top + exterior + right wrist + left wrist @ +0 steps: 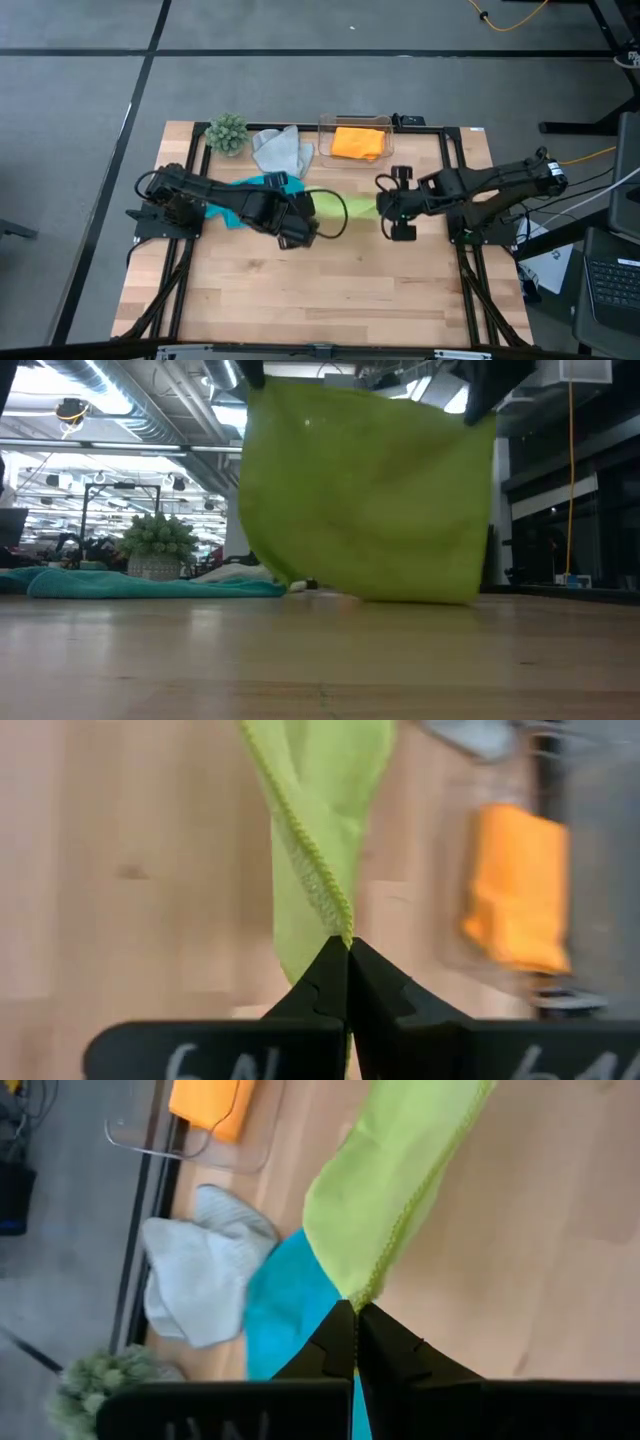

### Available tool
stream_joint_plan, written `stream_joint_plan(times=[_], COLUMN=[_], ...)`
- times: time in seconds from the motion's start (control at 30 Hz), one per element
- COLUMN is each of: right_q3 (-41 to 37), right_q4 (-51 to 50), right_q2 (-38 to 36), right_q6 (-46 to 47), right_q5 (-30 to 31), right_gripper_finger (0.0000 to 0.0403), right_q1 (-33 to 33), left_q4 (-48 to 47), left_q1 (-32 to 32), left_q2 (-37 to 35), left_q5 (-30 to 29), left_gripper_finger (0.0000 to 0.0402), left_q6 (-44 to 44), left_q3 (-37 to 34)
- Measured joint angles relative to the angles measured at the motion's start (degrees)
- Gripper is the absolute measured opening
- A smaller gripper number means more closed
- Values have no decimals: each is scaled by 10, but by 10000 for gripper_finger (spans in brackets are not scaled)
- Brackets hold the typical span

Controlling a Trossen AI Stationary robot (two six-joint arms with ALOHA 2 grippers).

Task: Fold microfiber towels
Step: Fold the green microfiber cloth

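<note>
So both tools are pinching the lime green towel (365, 495): left tool (355, 1320) and right tool (347, 955) hold its corners above the counter (330, 285).

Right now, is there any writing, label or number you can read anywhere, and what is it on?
"6N" or similar: pale handwritten marks on the dark bar behind the right gripper, cut off at the picture edge, so uncertain.
Nothing readable on the green towel, the orange towel or the plastic box.
</note>
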Motion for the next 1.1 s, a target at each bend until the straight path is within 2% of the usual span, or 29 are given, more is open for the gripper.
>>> stream_joint_plan(times=[0.13,0.47,0.63,0.7,0.9,1.1], right_q3=[0,0,-1,-9,-79,-150], right_q4=[2,13,37,55,145,270], right_q2=[0,0,11,20,47,51], right_q6=[31,96,130,144,196,207], right_q5=[-39,-72,-86,-110,-236,-300], right_gripper_finger=[3,3,3,3,3,3], right_q1=[32,105,136,146,171,195], left_q4=[6,158,244,260,264,283], left_q1=[-32,-81,-100,-106,-121,-127], left_q2=[5,5,5,5,5,5], left_q5=[7,159,195,195,197,230], left_gripper_finger=[0,0,0,0,0,0], left_q6=[-50,-69,-69,-69,-69,-64], left_q3=[-5,-112,-149,-153,-153,-154])
